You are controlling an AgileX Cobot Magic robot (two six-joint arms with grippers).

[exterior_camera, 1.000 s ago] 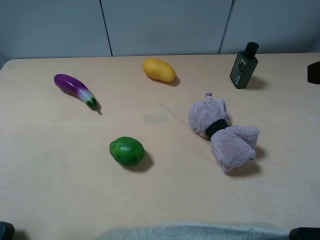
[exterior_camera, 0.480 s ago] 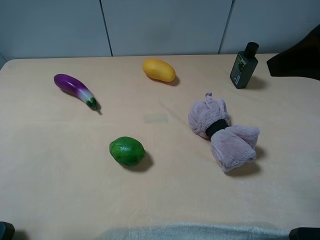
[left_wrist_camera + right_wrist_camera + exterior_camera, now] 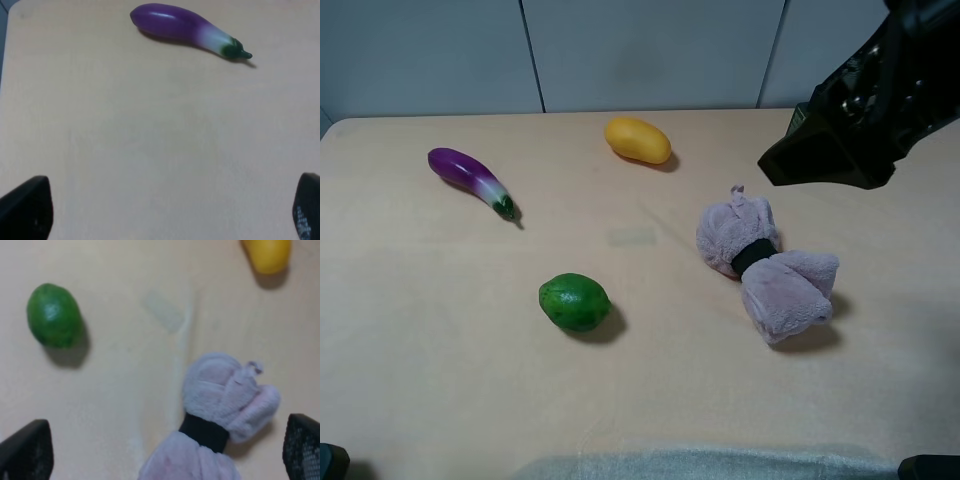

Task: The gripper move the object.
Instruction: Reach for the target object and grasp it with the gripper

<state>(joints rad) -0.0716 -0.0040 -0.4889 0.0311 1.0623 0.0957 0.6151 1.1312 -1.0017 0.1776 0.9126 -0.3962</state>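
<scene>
Clearly nothing was gripped yet; the purple eggplant [image 3: 470, 180] lay farthest left on the tabletop [image 3: 420, 380], and the left tool [image 3: 165, 207] hung over bare surface near it, spread wide and empty; the green lime [image 3: 574, 301] sat alone left of centre, well apart from everything, so probably easy to approach; the yellow mango [image 3: 637, 140] lay beyond it; the right tool [image 3: 162, 455], also wide and empty, hovered over the pink plush bundle [image 3: 765, 265], seemingly placed to reach for it; no container was in view.
</scene>
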